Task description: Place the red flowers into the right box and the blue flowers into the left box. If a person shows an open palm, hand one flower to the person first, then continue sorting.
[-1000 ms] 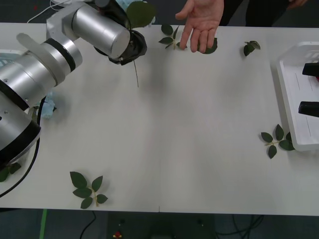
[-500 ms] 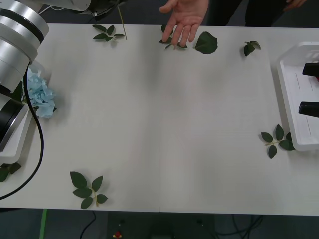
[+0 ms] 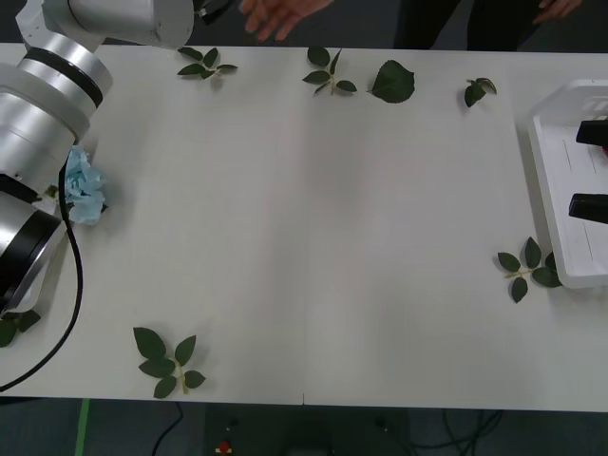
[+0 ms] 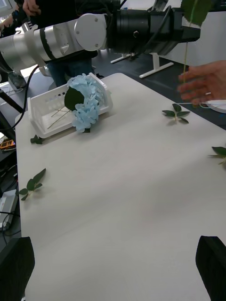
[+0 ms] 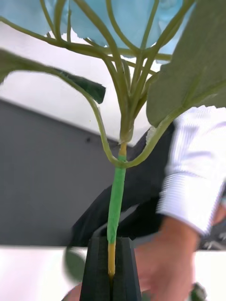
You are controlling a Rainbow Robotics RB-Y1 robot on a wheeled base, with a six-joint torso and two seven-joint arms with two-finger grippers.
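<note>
Blue flower [image 5: 117, 28], pale petals, thin green-taped stem, clamped upright between left hand's [image 5: 111, 270] black fingers; person's palm [image 4: 203, 83] just beside it. Second blue cluster [image 4: 86, 107] lies in the slotted white left box [image 4: 42, 109]. Right hand [image 4: 113, 268] spread, released, above bare white tabletop [image 3: 313, 228].

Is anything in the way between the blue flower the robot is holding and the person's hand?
Nothing visible is. The left gripper pinches the blue flower's stem beyond the table's far edge, and the person's hand reaches in right beside it.
</note>
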